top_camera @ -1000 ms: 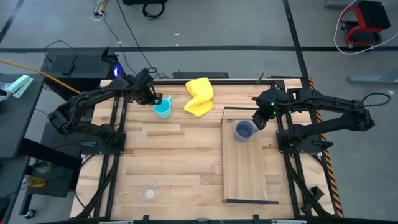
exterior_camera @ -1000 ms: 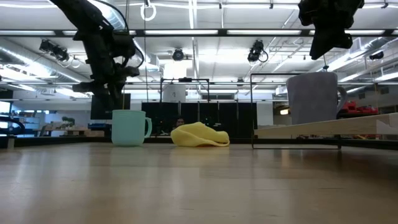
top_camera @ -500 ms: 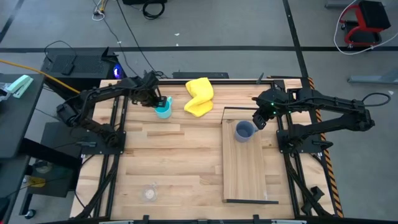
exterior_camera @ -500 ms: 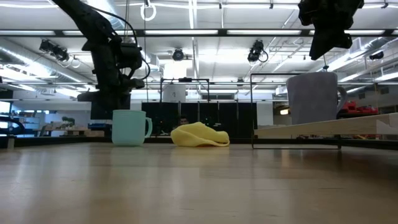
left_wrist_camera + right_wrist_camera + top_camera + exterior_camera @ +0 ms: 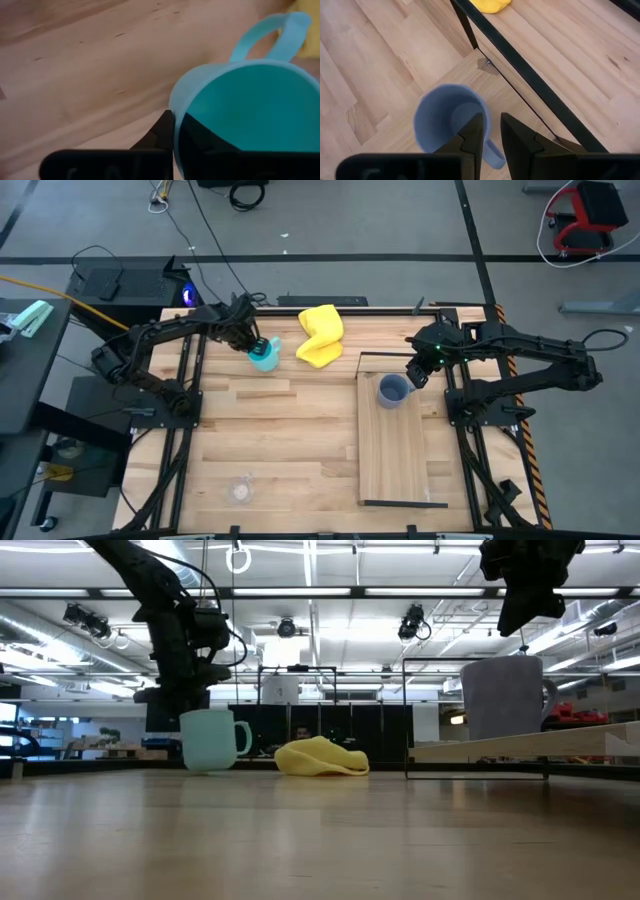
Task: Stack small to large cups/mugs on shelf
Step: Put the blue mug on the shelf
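The bright cyan mug (image 5: 264, 358) stands at the table's far left, its handle (image 5: 265, 35) away from my left gripper (image 5: 252, 346), which is shut on its rim. The grey-blue mug (image 5: 392, 390) stands upright on its base at the far end of the shelf (image 5: 400, 465). My right gripper (image 5: 415, 375) hovers above it near the handle (image 5: 492, 152), fingers a little apart and clear of the mug in the low view (image 5: 520, 610). The clear cup (image 5: 239, 492) stands near the table's front left. My left gripper holds the cyan mug's rim (image 5: 172, 127) on the side opposite the handle, one finger inside the mug (image 5: 197, 137) and one outside (image 5: 162, 132). The fingers come slanting down from the table's far left. The mug stays upright; whether its base is off the table I cannot tell.
A crumpled yellow cloth (image 5: 320, 335) lies at the table's far edge between the cyan mug and the shelf. The shelf's black frame rim (image 5: 520, 65) runs along its side. Bare planks (image 5: 290, 430) lie left of the shelf.
My left gripper has gone toward the table's right and down onto the cyan mug's rim. The mug has shifted slightly toward the table's right, its handle showing more in the low view.
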